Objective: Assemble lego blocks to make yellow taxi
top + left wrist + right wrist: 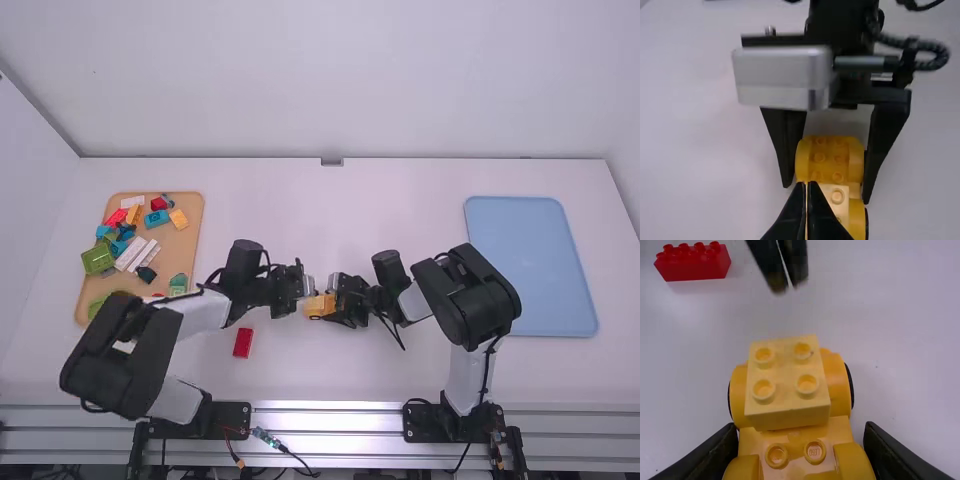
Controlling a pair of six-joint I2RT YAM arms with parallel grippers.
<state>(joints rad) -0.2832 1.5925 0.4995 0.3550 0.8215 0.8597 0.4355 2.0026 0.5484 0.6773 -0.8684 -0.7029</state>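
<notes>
Running off the right wrist view's edge: yellow taxi (pixel 790 412)

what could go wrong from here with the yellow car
The right end effector grips the yellow car near one end, so pressing the other end might twist it free.

The left end effector, shut, is close to the pale yellow block; an off-centre push could knock it loose.
</notes>
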